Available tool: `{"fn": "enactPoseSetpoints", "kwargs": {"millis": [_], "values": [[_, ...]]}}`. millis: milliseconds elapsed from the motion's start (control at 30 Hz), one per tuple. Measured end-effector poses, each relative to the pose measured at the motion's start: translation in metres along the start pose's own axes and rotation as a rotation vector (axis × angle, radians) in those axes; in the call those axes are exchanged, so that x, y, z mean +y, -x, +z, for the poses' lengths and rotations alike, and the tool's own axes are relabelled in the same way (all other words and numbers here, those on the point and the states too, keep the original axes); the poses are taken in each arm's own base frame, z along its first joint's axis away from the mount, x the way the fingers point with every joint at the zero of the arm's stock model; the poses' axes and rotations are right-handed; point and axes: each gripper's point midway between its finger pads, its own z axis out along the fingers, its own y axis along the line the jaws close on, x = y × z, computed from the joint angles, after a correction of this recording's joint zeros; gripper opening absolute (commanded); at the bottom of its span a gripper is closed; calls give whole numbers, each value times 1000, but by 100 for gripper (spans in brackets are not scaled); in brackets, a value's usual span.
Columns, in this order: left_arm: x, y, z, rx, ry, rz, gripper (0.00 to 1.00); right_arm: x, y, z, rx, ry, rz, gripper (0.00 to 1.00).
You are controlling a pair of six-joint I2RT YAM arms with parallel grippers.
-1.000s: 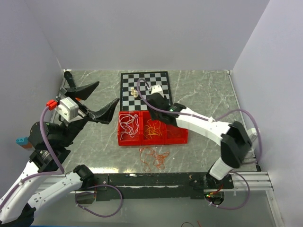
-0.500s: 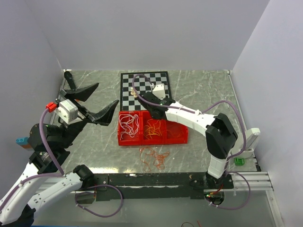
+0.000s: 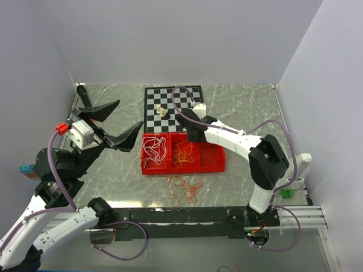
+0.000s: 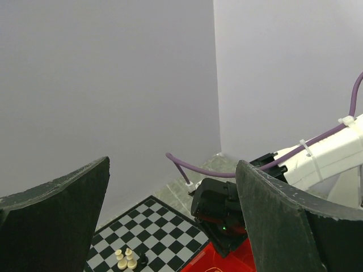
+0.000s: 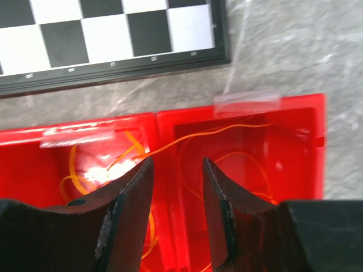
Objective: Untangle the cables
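Observation:
A red tray (image 3: 148, 170) with three compartments holds white cables (image 3: 153, 149) on the left and yellow-orange cables (image 3: 182, 154) in the middle. More red-orange cables (image 3: 184, 190) lie tangled on the table in front of it. My right gripper (image 3: 197, 137) hangs over the tray's far side. In the right wrist view it (image 5: 177, 164) is open, straddling the wall (image 5: 168, 187) between two compartments. One thin orange cable (image 5: 187, 137) crosses that wall just beyond the fingertips. My left gripper (image 3: 129, 113) is raised at the left, wide open and holding nothing.
A chessboard (image 3: 176, 96) lies behind the tray with a few small chess pieces (image 3: 160, 110) on it. The side walls stand close on both sides. A small blue block (image 3: 25, 169) sits by the left arm and a green item (image 3: 286, 193) by the right base.
The right arm's elbow swung in while its gripper stayed over the tray's far side. Its jaws have narrowed. The left arm has not moved.

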Motion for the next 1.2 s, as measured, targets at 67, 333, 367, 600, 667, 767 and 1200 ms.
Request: {"fn": "enactPoseSetpoints", "kwargs": {"millis": [67, 333, 367, 600, 667, 767, 1200], "values": [[0, 0, 0, 1, -2, 0, 97, 4, 0, -2, 1, 29, 16, 41], [-2, 0, 0, -1, -11, 0, 97, 13, 9, -16, -18, 113, 85, 41], [-2, 0, 0, -1, -11, 0, 96, 14, 11, -17, -19, 113, 94, 41], [-3, 1, -2, -3, -16, 0, 97, 22, 25, -12, -20, 90, 146, 37], [-3, 1, -3, -3, -17, 0, 96, 21, 24, -9, -14, 69, 147, 36], [-3, 2, -4, -6, -16, 0, 97, 17, 20, -5, 0, 33, 146, 36], [-3, -2, -5, 5, -18, 0, 97, 5, 20, 3, 18, -7, 191, 36]]}}
